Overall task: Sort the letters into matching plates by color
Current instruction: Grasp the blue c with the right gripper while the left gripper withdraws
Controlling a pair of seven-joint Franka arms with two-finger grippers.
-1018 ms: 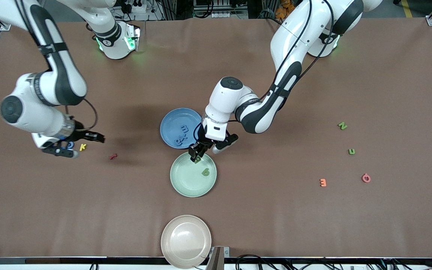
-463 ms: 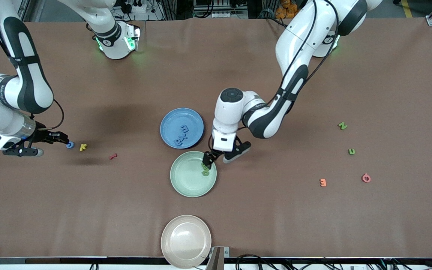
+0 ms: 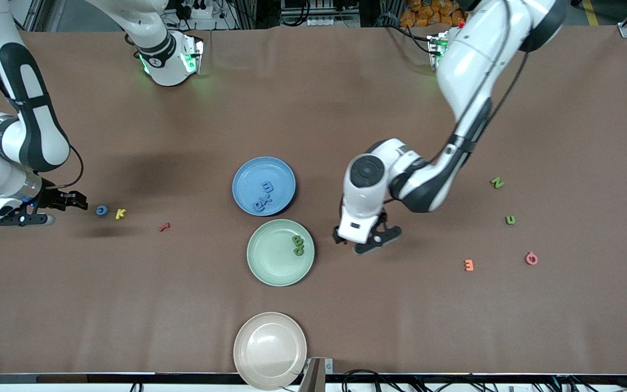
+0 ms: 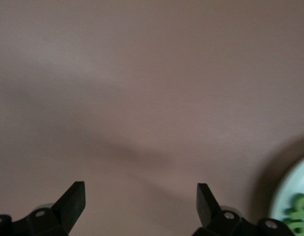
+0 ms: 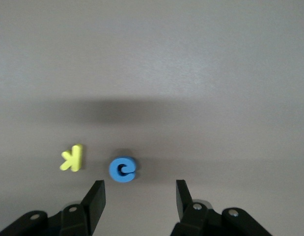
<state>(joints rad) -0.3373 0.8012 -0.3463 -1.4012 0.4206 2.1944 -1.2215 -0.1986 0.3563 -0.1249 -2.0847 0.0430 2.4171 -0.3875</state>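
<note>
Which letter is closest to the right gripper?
The blue letter, just ahead of the right gripper. The yellow letter lies beside it, one step farther from the gripper.

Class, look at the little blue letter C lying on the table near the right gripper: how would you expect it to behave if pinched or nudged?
The blue letter C looks thick, matte and foam-like, so probably light and slightly squashy. Lying flat beside the yellow K, it seems unlikely to roll; a nudge from the right gripper would likely slide it.
</note>
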